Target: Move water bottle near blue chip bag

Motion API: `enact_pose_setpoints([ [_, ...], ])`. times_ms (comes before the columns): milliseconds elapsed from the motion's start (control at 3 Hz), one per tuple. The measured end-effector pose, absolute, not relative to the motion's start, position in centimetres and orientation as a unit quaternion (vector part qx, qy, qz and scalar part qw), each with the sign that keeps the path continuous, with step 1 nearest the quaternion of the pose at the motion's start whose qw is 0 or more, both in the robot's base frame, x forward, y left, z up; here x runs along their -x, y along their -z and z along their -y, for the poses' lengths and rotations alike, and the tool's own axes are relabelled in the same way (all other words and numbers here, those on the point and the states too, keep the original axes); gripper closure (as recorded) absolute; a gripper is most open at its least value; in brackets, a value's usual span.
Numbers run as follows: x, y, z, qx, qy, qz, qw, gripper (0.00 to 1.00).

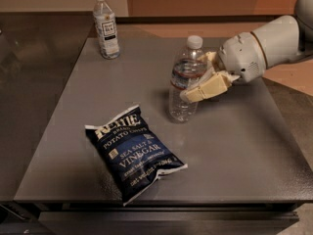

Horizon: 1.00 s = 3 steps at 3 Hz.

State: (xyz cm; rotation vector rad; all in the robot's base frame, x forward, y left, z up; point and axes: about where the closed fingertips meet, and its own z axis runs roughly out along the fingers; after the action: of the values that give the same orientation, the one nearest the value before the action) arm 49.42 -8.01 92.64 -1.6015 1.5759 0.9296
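Observation:
The water bottle (pixel 185 80), clear ribbed plastic with a white cap and a dark band with a red stripe, stands tilted slightly at the middle of the grey table. My gripper (pixel 199 82) comes in from the right and is shut on the bottle's middle, with one cream finger (pixel 208 88) across its front. The blue chip bag (pixel 131 151), dark navy with white lettering, lies flat toward the table's front left, a short way below and left of the bottle.
A second bottle with a large white label (pixel 106 26) stands at the table's back left. The grey table (pixel 234 146) has its front edge just below the bag. A dark counter lies to the left.

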Motion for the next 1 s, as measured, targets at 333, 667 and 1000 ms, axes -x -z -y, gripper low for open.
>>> enact_pose_setpoints([
  [333,-49.3,-92.1,7.1,0.625,-0.366,-0.598,0.344,1.00],
  [667,-49.3,-91.9,6.4,0.627,-0.371,-0.593,0.343,1.00],
  [1000,-49.2,-91.7,5.6,0.632,-0.374,-0.588,0.340,0.85],
])
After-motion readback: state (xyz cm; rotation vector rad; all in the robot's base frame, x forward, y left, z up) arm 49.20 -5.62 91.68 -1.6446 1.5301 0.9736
